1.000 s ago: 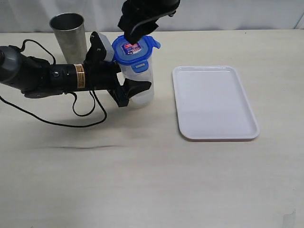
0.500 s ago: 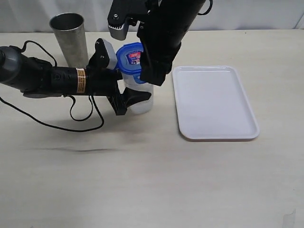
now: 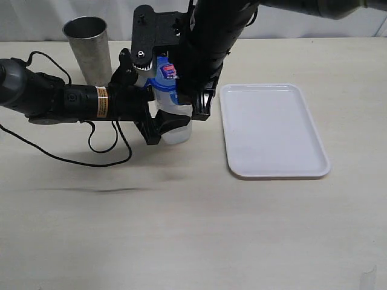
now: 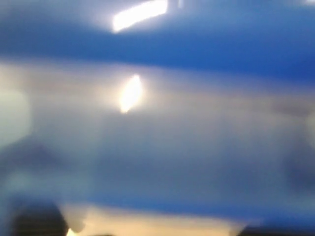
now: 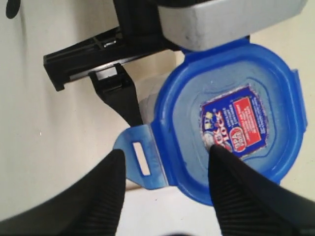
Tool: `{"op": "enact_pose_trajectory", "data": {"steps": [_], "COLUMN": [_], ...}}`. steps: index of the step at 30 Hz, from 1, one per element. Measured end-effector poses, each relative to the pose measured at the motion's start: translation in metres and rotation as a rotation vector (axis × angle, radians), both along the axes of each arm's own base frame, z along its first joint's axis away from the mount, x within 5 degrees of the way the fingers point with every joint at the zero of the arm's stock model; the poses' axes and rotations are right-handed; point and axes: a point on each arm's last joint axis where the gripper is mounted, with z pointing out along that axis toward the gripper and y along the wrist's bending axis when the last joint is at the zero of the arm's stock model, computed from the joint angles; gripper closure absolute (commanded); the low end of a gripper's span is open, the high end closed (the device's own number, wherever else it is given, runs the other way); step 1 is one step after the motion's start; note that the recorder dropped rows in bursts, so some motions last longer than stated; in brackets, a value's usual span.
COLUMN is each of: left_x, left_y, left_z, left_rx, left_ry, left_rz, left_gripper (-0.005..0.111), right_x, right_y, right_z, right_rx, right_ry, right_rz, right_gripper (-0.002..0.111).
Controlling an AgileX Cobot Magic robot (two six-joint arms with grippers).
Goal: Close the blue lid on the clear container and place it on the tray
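The clear container (image 3: 175,134) stands on the table, and my left gripper (image 3: 166,116) reaches in sideways from the left and is shut on its body. The blue lid (image 3: 162,81) with its red-and-white label sits on top, mostly hidden by my right arm (image 3: 202,54) hanging over it. In the right wrist view the blue lid (image 5: 226,128) fills the middle. My right gripper (image 5: 166,150) is open just above it, one finger over the lid top and the other beyond a raised tab (image 5: 140,160). The left wrist view shows only a blur of lid (image 4: 197,44) and container (image 4: 172,147). The tray (image 3: 272,163) lies empty to the right.
A grey steel cup (image 3: 87,45) stands upright behind my left arm at the back left. A black cable (image 3: 103,154) loops on the table under that arm. The tray's near edge is a short way right of the container.
My right arm has come down over the lid, now covering most of it. The left gripper keeps its hold on the container.
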Motion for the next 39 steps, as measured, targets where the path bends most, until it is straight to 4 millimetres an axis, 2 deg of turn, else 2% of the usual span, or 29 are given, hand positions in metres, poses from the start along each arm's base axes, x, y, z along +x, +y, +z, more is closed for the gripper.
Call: {"op": "enact_pose_trajectory", "data": {"steps": [11, 16, 30, 39], "left_x": [0.003, 0.003, 0.004, 0.007], "left_y": [0.004, 0.004, 0.006, 0.009], "left_z": [0.0, 0.0, 0.0, -0.001], "left_rx": [-0.006, -0.011, -0.014, -0.012], "left_ry": [0.017, 0.021, 0.024, 0.032], "left_rz": [0.034, 0.038, 0.049, 0.069], "left_gripper": [0.107, 0.107, 0.107, 0.107], "right_x": [0.007, 0.006, 0.005, 0.008], "right_y": [0.002, 0.002, 0.001, 0.002], "right_z": [-0.016, -0.023, -0.033, -0.041], "right_rx": [0.003, -0.001, -0.002, 0.013], "right_ry": [-0.095, -0.11, -0.155, -0.223], "right_rz": [0.042, 0.062, 0.107, 0.142], "right_gripper": [0.06, 0.069, 0.069, 0.076]}}
